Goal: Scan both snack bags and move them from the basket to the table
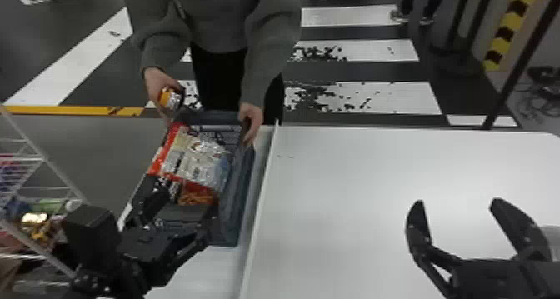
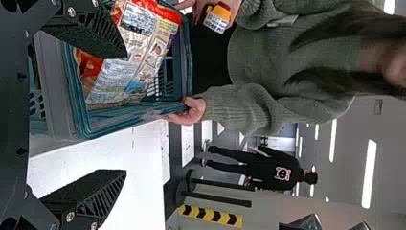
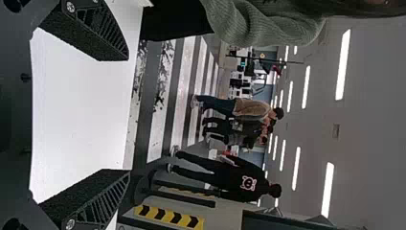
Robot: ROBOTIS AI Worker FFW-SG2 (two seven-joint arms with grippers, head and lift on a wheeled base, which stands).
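Item: 2 snack bags, both in the basket [image 1: 246,181], beside the tabletop's [image 1: 354,173] left edge. Upper bag [image 1: 196,156]: red and silver, long axis seemingly across the basket, lying ahead of the left claw [image 2: 125,114], toward the basket's far edge. Lower bag [image 1: 196,199]: orange-red, partly covered. Left claw: nearer, fingers apart, at the basket's near edge; forward reach likely needed. Right claw [image 1: 458,201]: fingers apart, over the tabletop. Person's hands [image 1: 252,118]: 2, one on the rim.
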